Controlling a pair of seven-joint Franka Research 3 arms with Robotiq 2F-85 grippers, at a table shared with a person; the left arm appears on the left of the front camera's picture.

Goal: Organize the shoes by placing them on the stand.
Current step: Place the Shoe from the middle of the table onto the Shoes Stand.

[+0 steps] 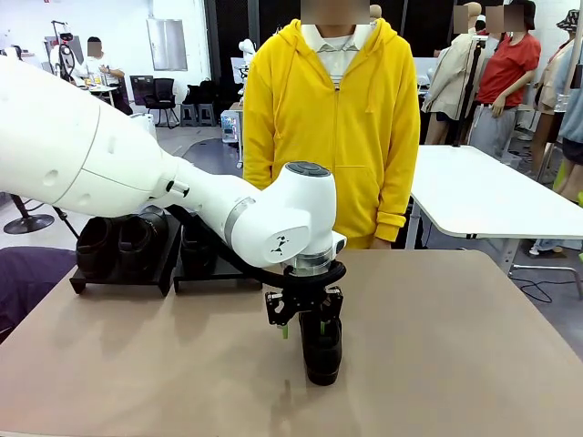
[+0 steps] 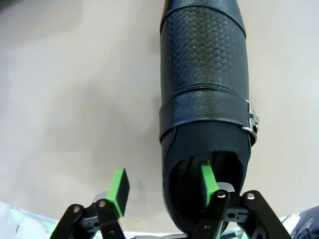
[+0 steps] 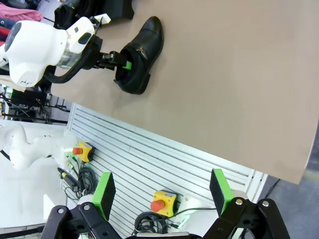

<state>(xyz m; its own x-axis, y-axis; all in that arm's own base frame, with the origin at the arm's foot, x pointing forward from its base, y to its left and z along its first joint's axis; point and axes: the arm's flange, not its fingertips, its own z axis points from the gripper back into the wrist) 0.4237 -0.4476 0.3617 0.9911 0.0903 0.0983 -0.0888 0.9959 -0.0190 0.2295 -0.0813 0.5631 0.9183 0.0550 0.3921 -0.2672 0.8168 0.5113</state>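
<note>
The left claw (image 2: 162, 186) straddles the heel wall of a glossy, stiff-looking shoe (image 2: 204, 89) standing alone mid-counter (image 1: 455, 346), jaws part-open and not yet gripping, the collar the likeliest hold.

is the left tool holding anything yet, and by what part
Not yet gripped: the left tool straddles the shoe's heel-end side wall, one finger inside the opening, jaws apart.

The left arm (image 1: 137, 173) hides part of the stand (image 1: 127, 273).
</note>
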